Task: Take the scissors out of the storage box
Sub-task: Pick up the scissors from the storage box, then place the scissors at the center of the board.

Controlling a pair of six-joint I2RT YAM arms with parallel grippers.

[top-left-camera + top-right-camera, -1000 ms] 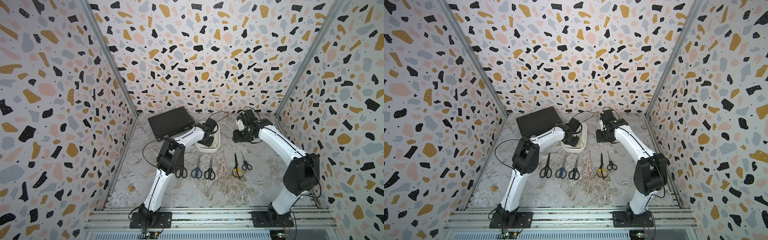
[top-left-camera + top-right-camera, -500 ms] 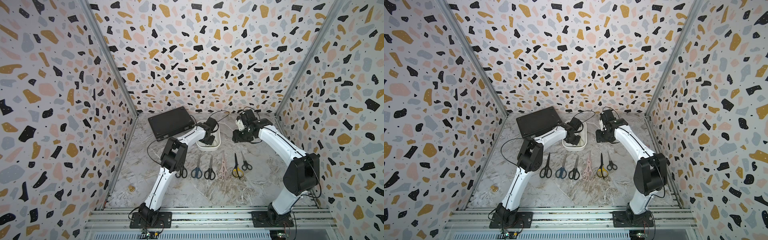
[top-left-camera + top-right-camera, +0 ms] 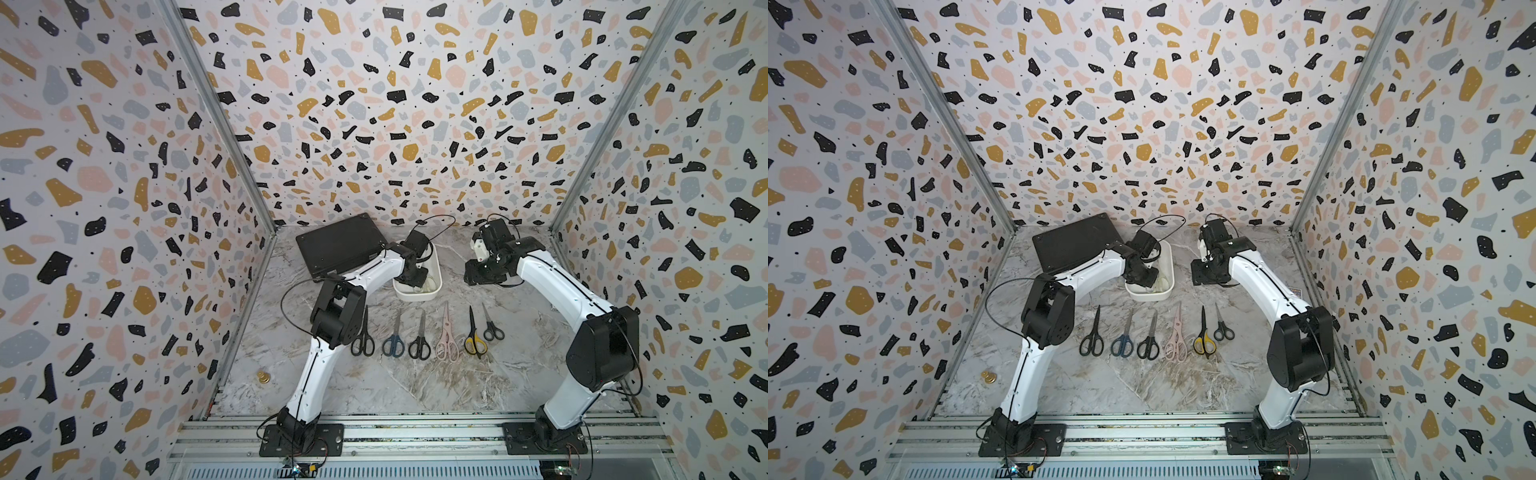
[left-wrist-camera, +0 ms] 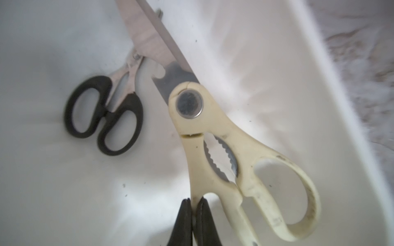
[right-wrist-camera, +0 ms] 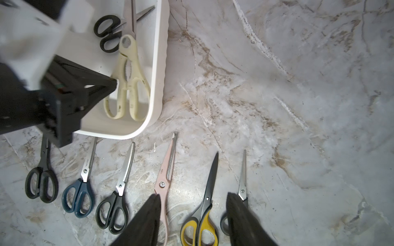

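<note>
Left jaws pinched on cream scissors (image 4: 215,153), tips cropped; right jaws parted, empty; black scissors (image 4: 104,115) blurred.

A robot test cell in a lab: 3 terrazzo-patterned walls (image 3: 395,116) box in a marble-look surface (image 3: 415,382), with 2 arms bolted to an aluminium rail (image 3: 415,436).

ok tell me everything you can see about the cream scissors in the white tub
The cream-handled kitchen scissors look like plastic over steel: two big scuffed loop handles, a round metal pivot, toothed metal between the handles and a notched blade. The blades are shut. They lie inside the white plastic storage tub, along one wall, and their blade crosses over the blades of a small black-handled pair of scissors. The left pincer is shut on one handle shank.
</note>
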